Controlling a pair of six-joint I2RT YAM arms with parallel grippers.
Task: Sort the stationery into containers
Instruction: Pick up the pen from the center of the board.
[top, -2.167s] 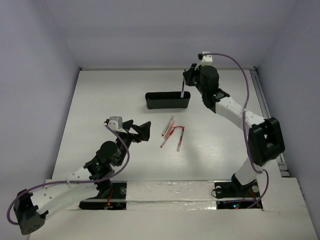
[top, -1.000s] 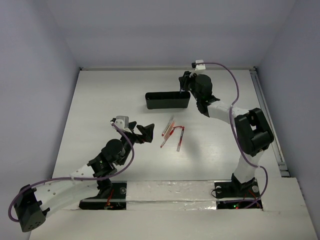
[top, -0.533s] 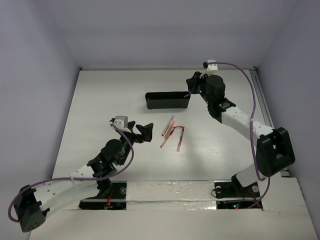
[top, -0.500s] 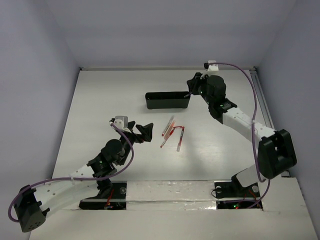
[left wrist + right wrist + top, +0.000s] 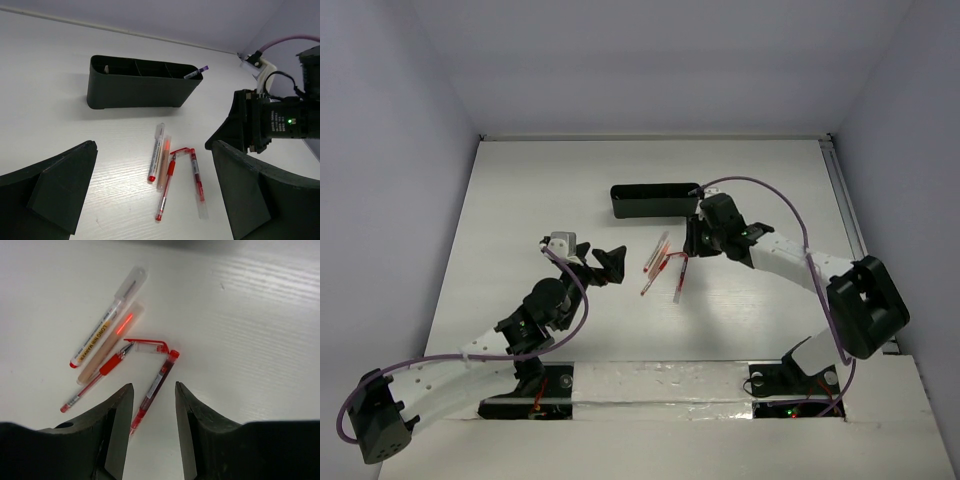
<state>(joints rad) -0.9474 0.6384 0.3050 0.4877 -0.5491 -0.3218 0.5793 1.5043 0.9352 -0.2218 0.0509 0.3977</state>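
The long black tray (image 5: 655, 201) stands at the back middle, and a purple-tipped pen (image 5: 196, 73) leans in its right end. Several pens (image 5: 664, 264) lie loose in front of it: a white marker (image 5: 102, 330), a beige pen (image 5: 110, 342), an uncapped red pen (image 5: 95, 377), its clear cap (image 5: 147, 345) and a capped red pen (image 5: 156, 382). My right gripper (image 5: 154, 387) is open, low over the capped red pen, one finger on each side. My left gripper (image 5: 152, 197) is open and empty, just left of the pens. Scissors and eraser are not in view.
The right gripper (image 5: 250, 125) also shows in the left wrist view, close beside the pens. The purple cable (image 5: 760, 190) arcs over the right arm. Grey walls enclose the white table (image 5: 540, 190) on three sides.
My right gripper, which held a pen upright at the tray's right end, has left it there and swung forward and down over the loose pens. The left arm edged towards the pens, then held still.
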